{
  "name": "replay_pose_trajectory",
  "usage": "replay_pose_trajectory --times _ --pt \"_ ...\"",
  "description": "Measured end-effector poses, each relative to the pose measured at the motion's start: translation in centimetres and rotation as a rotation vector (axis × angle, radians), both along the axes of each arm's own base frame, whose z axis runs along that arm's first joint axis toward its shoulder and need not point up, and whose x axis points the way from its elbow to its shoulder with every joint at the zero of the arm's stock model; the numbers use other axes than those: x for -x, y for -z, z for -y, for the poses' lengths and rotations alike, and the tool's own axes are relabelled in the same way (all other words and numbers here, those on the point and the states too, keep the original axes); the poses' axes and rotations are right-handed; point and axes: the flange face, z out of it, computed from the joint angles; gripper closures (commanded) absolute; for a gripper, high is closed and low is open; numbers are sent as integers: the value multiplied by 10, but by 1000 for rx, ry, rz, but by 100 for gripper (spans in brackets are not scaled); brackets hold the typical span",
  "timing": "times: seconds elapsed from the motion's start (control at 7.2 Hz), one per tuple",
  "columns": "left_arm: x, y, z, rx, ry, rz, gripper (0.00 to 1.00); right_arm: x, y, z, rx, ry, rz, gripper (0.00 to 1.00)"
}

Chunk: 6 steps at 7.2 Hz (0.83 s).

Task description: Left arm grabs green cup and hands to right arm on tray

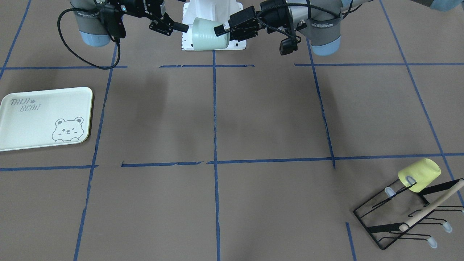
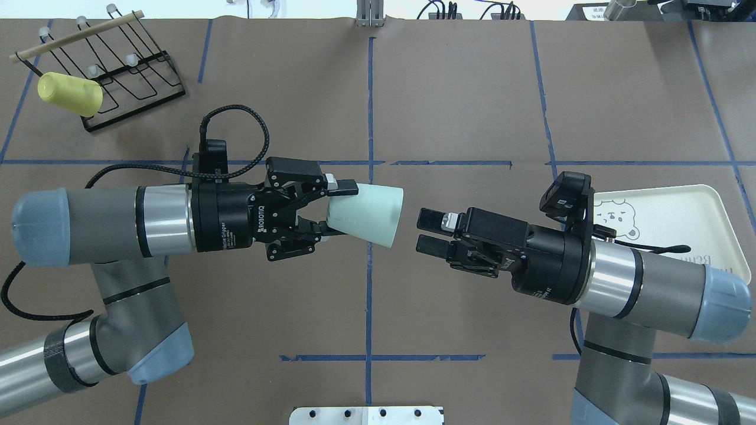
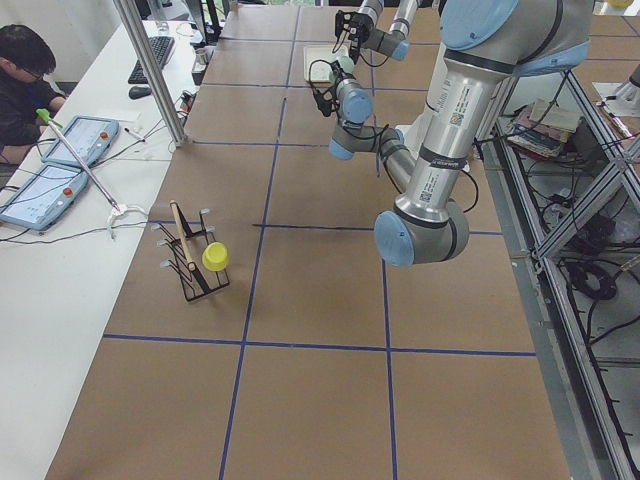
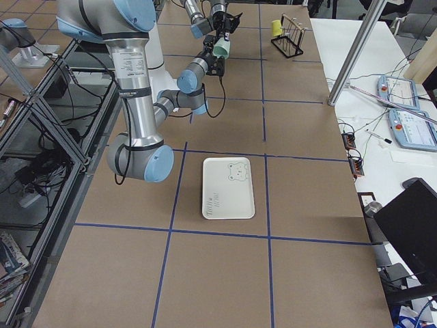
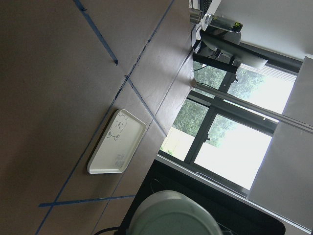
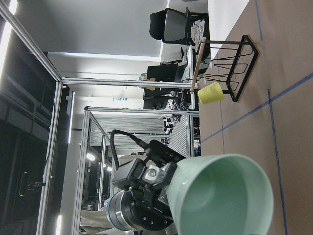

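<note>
My left gripper (image 2: pixel 338 209) is shut on the base of the pale green cup (image 2: pixel 369 212) and holds it on its side in the air over the table's middle, mouth towards the right gripper. My right gripper (image 2: pixel 428 232) is open and empty, a short gap from the cup's rim. In the front view the cup (image 1: pixel 206 34) hangs between the left gripper (image 1: pixel 223 30) and the right gripper (image 1: pixel 170 27). The right wrist view looks into the cup's mouth (image 6: pixel 225 196). The bear tray (image 2: pixel 679 212) lies empty on the table beneath the right arm; it also shows in the front view (image 1: pixel 21 123).
A black wire rack (image 2: pixel 118 65) with a wooden bar stands at the far left corner, a pale yellow cup (image 2: pixel 69 93) hung on one prong. The robot's white base plate (image 2: pixel 366 415) is at the near edge. An operator sits at a side desk (image 3: pixel 25 70).
</note>
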Motion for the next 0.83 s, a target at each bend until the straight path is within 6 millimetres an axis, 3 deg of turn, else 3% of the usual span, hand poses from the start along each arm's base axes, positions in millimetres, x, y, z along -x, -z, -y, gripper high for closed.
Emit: replay_pose_trajectory --times 0.56,0.69,0.83 --pt "-11 5 -7 -4 -21 -4 84 10 18 5 10 -5 -8 5" --pt "-11 5 -8 -4 -23 -6 84 11 19 5 12 -5 -10 19" --pt "-11 6 -10 -5 -26 -8 84 11 19 6 14 -5 -12 42"
